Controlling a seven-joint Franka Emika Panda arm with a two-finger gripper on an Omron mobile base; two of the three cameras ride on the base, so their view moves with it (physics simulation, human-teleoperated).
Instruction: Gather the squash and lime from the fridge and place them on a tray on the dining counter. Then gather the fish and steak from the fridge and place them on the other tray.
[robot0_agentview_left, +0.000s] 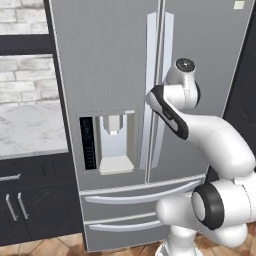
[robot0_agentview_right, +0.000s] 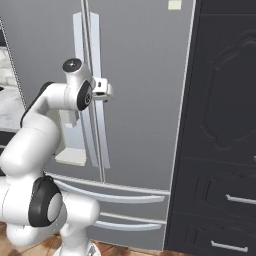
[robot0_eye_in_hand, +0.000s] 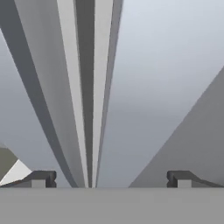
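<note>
While both doors of the fridge (robot0_agentview_left: 115, 75) stand shut, hiding its contents, its water dispenser (robot0_agentview_left: 112, 142) is half hidden in the right base view. The gripper (robot0_eye_in_hand: 112, 179), fingers spread wide, faces the handles (robot0_eye_in_hand: 85, 87).

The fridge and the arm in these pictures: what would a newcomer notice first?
First, the tall grey fridge, doors closed, with its water dispenser on the left door and drawers below. Next, the white arm reaching at the paired bar handles by the door seam, its gripper open before them.
</note>
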